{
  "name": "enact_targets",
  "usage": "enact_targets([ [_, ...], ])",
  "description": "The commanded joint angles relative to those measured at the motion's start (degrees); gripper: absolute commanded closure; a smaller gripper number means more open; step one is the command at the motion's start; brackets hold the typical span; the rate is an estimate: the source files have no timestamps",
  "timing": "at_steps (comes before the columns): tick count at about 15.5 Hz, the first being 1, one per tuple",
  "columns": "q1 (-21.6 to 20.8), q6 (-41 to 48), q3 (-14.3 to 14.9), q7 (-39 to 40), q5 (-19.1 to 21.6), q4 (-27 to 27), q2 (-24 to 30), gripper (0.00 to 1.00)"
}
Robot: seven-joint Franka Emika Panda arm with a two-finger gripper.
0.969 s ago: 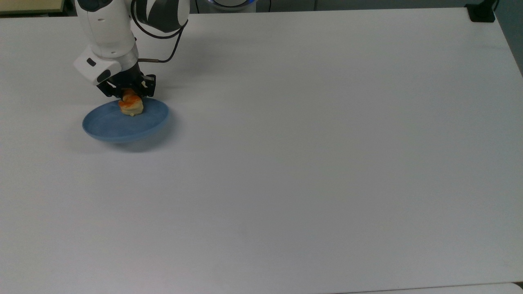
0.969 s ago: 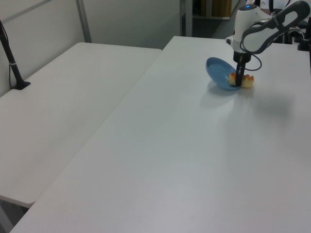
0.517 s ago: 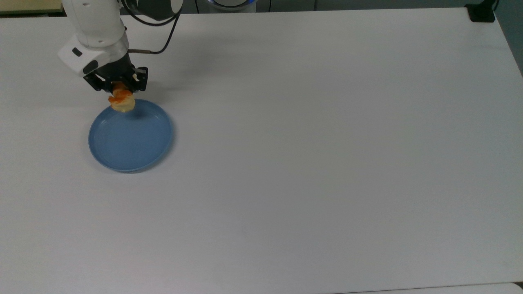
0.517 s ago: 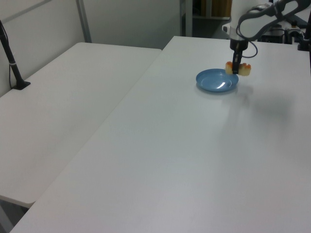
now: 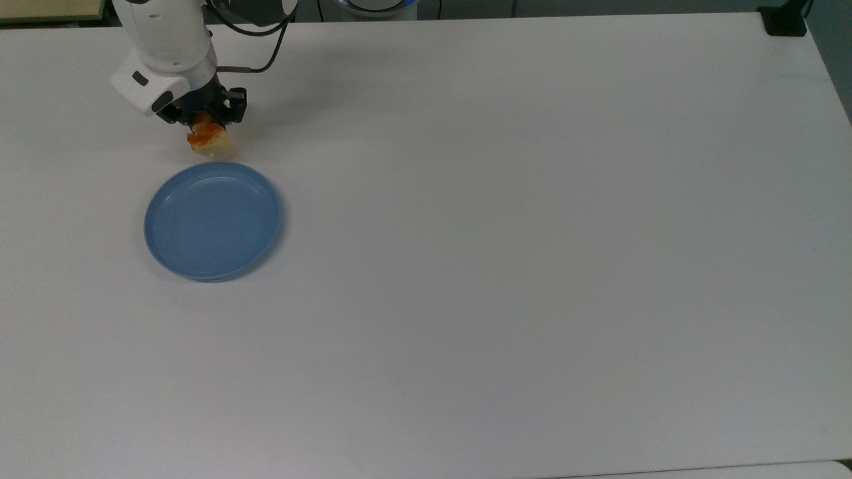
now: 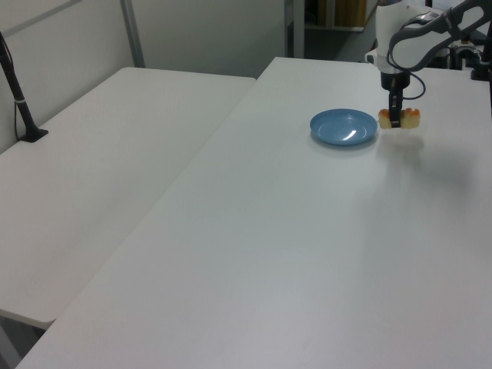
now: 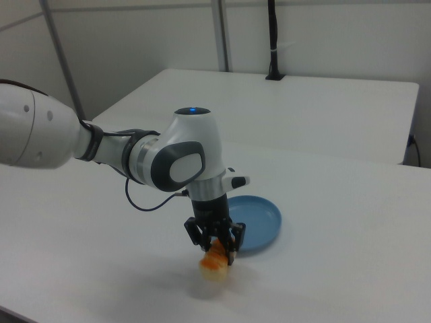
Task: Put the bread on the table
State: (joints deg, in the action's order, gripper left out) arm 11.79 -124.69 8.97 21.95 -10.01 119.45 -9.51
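Note:
The bread (image 5: 209, 140) is a small pale roll with orange glaze, held in my gripper (image 5: 204, 126), which is shut on it. It hangs just above the white table (image 5: 506, 239), off the blue plate (image 5: 213, 221), beyond the plate's rim toward the top view's upper left. In the left view the bread (image 6: 400, 118) hangs to the right of the plate (image 6: 344, 127), gripped by my gripper (image 6: 396, 121). In the right view the bread (image 7: 215, 264) hangs below my gripper (image 7: 216, 252), in front and to the left of the plate (image 7: 254, 217).
The blue plate lies flat with nothing on it. A second white table (image 6: 100, 169) stands beside the main one in the left view. A black post (image 6: 19, 104) rises from its far left; a black clamp (image 5: 784, 20) sits at the top view's upper right corner.
The plate, tipped up on its edge a second ago, now lies flat. My gripper has carried the bread off the plate and raised it beside the rim.

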Motion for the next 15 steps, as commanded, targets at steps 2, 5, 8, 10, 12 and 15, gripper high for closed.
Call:
enact_targets([
  [2,0.52,-0.03,-0.09,-0.33,-1.06,1.14,1.33,0.0],
  [5,0.43,1.72,-0.09,-0.95,-1.06,-0.7,1.6,0.0],
  [8,-0.8,9.44,-0.44,-1.12,-0.28,-7.45,1.51,0.0],
  [10,-6.57,15.24,-0.62,-4.87,0.16,-14.46,1.16,0.0],
  [12,-11.24,17.81,-0.62,-12.16,0.34,-18.62,1.24,0.0],
  [15,-16.7,20.53,-0.62,-22.36,1.39,-22.84,1.68,0.0],
])
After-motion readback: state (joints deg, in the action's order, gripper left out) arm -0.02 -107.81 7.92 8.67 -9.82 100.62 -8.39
